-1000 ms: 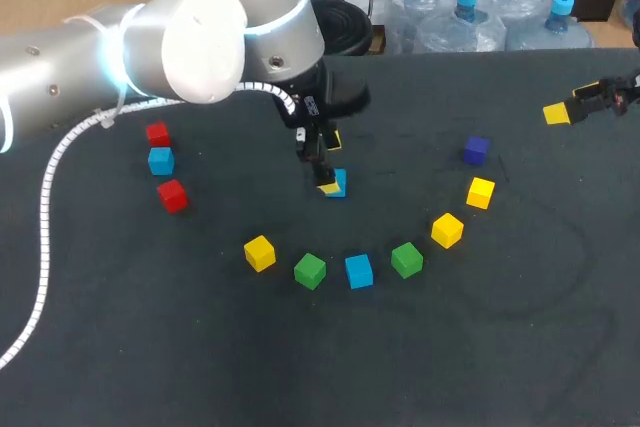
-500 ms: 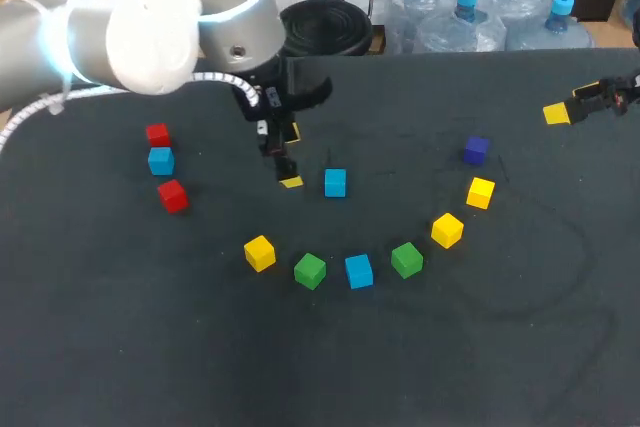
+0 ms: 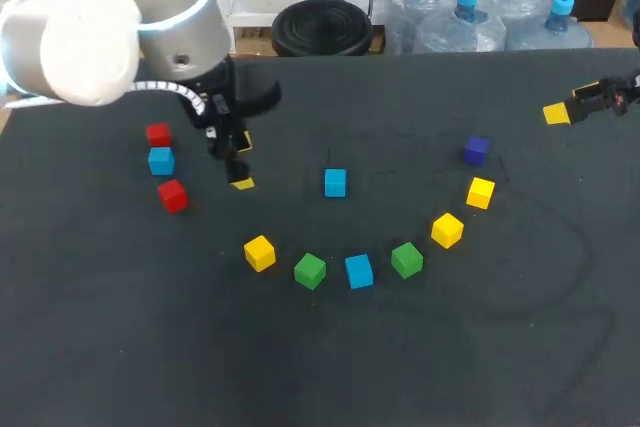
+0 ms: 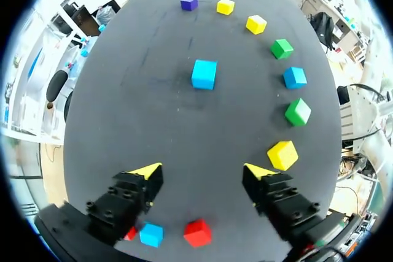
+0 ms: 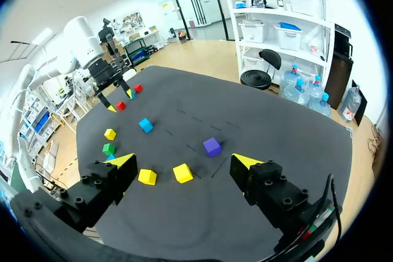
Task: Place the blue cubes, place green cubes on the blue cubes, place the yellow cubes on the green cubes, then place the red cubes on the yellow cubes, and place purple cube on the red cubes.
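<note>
Eleven cubes lie singly on the black table point(image 3: 500, 347), none stacked; both grippers are empty.

Lone blue cube point(image 3: 335, 182) near table centre, nothing on it. Arc nearer the robot, left to right: first yellow cube point(image 3: 259, 252), first green cube point(image 3: 310, 270), second blue cube point(image 3: 358, 270), second green cube point(image 3: 406, 259), second yellow cube point(image 3: 447, 230), third yellow cube point(image 3: 481, 192), purple cube point(image 3: 476, 150). Left group, close together: far red cube point(image 3: 157, 134), third blue cube point(image 3: 161, 160), near red cube point(image 3: 172, 195). Left gripper point(image 3: 240, 161) between left group and lone blue cube, jaws spread wide, grasping nothing. Right gripper point(image 5: 184, 159) at the table's far right edge, jaws parted; in the head view both tips show.
</note>
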`<action>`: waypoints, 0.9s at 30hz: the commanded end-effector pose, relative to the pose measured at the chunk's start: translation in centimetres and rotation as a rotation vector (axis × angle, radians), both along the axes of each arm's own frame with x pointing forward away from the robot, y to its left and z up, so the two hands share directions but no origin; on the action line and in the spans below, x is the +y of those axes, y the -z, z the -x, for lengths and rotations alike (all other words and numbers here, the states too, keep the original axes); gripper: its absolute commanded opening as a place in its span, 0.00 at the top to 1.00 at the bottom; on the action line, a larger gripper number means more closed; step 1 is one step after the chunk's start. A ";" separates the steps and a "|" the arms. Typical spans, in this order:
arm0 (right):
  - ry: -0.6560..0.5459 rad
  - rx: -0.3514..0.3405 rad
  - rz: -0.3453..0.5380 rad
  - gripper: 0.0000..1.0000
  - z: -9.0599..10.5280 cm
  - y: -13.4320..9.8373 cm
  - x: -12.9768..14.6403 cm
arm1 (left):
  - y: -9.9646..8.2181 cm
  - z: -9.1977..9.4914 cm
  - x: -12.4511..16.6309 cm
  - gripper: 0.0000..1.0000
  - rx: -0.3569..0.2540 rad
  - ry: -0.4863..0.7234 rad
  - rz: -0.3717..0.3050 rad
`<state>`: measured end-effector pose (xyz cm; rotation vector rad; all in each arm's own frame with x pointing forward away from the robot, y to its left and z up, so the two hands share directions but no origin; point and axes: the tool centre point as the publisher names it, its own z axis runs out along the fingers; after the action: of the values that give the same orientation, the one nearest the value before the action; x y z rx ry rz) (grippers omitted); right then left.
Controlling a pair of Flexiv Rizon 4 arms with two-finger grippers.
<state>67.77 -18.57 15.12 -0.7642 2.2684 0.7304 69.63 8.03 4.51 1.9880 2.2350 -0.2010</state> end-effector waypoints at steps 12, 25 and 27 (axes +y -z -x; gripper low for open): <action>-0.002 -0.001 -0.003 0.00 -0.1 0.1 0.0 | 0.8 0.4 5.7 0.36 0.007 -0.076 0.021; -0.002 -0.001 -0.003 0.00 -0.1 0.1 0.0 | 0.0 -0.8 8.4 0.39 -0.034 0.030 0.002; -0.002 -0.001 -0.003 0.00 -0.1 0.1 0.0 | -0.2 -1.4 8.9 0.28 -0.037 0.053 0.014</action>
<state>67.77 -18.56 15.12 -0.7643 2.2685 0.7304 70.64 16.25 4.44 2.0171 2.1764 -0.1571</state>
